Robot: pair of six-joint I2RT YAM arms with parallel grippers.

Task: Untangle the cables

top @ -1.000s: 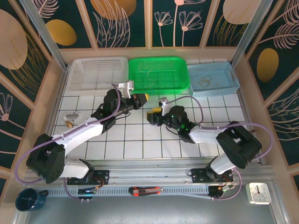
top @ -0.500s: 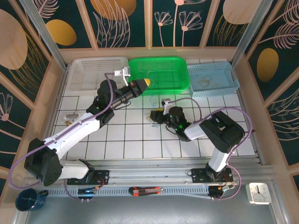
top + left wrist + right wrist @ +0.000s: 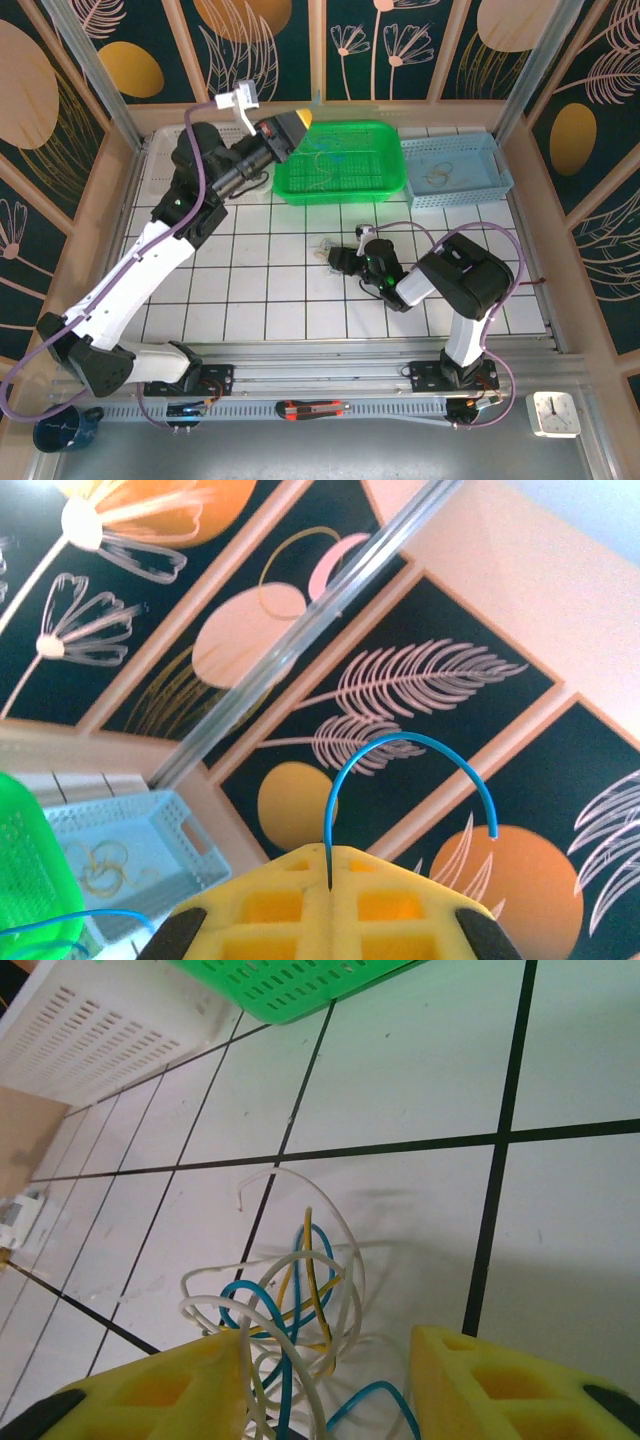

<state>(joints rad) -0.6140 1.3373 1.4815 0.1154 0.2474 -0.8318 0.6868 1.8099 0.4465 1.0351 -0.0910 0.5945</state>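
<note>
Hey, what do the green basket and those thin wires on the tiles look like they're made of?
Green basket: likely moulded plastic, glossy, with slotted walls. Wires: probably plastic-insulated, smooth blue, yellow and whitish sheaths in springy loops; core unseen.

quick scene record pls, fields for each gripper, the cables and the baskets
left gripper: shut on a blue cable, held high near the green tray
right gripper: open, low over the table, straddling the clump
clump: blue, yellow and whitish cables tangled on the tiled table
blue basket: yellowish loops inside
white basket: far left, beside the green tray
</note>
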